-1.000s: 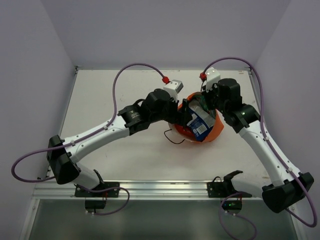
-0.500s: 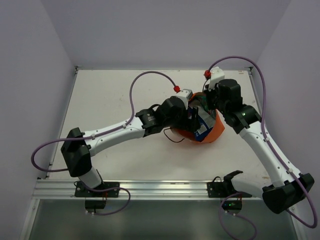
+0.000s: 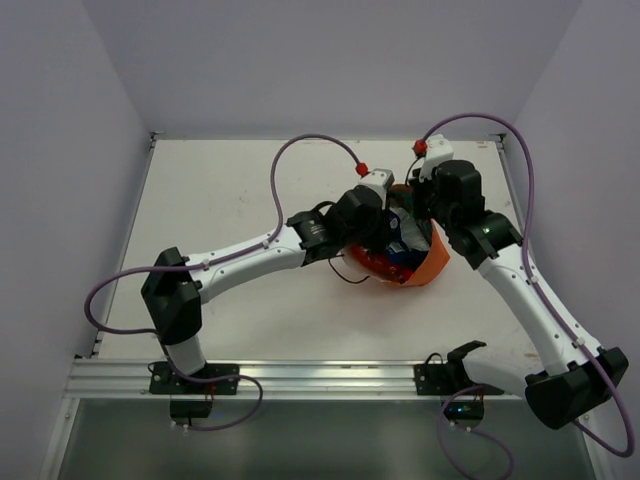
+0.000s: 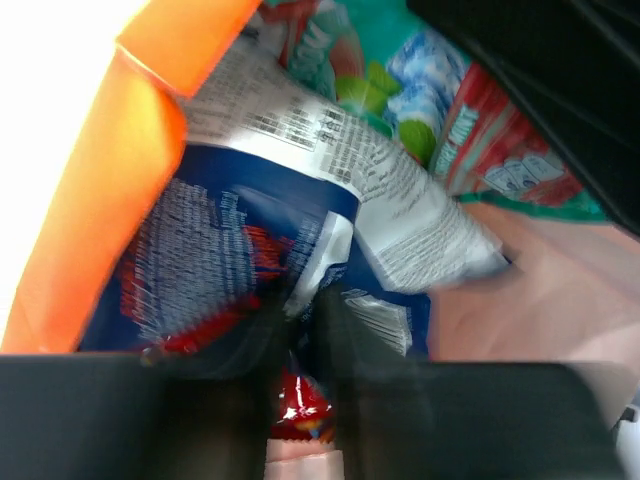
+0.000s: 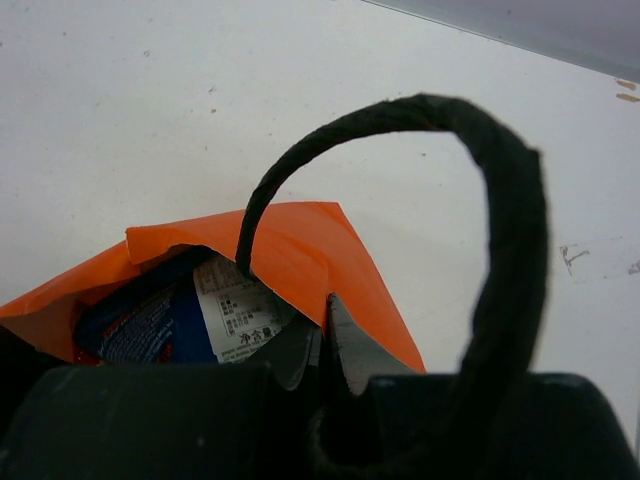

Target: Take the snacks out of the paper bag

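Observation:
The orange paper bag stands upright on the table, mouth up. My left gripper is inside the mouth. In the left wrist view its blurred fingers stand shut on the edge of the blue snack packet. A small red packet shows low between the fingers. A teal packet and a red one lie deeper in. My right gripper is shut on the bag's orange rim; the blue packet shows under it.
A black cord handle loops up close to the right wrist camera. The other handle sticks out in the air from the bag's front left rim. Walls close three sides; a metal rail runs along the near edge.
The left arm has stretched right and pushed its gripper into the bag's mouth, and the jaws have gone from open to shut. The right arm has hardly moved.

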You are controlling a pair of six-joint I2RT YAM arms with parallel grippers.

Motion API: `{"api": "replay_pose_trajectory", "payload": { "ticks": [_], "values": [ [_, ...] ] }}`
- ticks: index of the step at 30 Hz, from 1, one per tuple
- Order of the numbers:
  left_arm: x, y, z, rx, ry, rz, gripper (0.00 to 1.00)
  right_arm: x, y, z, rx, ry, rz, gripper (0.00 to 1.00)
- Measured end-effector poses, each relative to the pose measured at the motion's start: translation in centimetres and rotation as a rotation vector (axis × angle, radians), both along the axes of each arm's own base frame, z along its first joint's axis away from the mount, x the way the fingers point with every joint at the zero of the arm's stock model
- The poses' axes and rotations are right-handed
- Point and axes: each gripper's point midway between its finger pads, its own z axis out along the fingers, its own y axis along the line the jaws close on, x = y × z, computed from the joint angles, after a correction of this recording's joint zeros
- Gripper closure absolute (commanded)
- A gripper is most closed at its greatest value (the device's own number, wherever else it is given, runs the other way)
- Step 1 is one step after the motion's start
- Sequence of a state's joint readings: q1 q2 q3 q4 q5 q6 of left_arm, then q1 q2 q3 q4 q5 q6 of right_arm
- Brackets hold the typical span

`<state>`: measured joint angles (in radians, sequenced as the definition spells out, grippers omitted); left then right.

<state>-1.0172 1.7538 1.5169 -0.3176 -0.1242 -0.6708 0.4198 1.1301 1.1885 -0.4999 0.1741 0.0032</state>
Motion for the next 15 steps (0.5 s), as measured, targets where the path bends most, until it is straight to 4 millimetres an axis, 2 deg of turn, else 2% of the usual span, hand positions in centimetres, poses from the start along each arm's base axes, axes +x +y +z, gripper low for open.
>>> {"api": "replay_pose_trajectory", "payload": {
  "ticks": [1,8,11,15],
  "values": [
    [0.1,-0.1,0.0,-0.002,-0.001,0.004,1.00,0.0,0.0,0.0,0.003,0.000,-0.002,0.97],
    [0.5,0.2,0.7,0.024,-0.033,0.006,1.00,0.0,-0.2,0.0,0.016,-0.007,-0.024,0.97],
    [0.6,0.5,2.3,0.045,-0.060,-0.012,1.00,0.1,-0.4,0.0,0.016,-0.010,-0.042,0.97],
    [-0.1,2.0,6.4,0.042,-0.118,-0.037,1.00,0.3,-0.9,-0.1,0.013,-0.014,-0.073,0.97]
  ]
}}
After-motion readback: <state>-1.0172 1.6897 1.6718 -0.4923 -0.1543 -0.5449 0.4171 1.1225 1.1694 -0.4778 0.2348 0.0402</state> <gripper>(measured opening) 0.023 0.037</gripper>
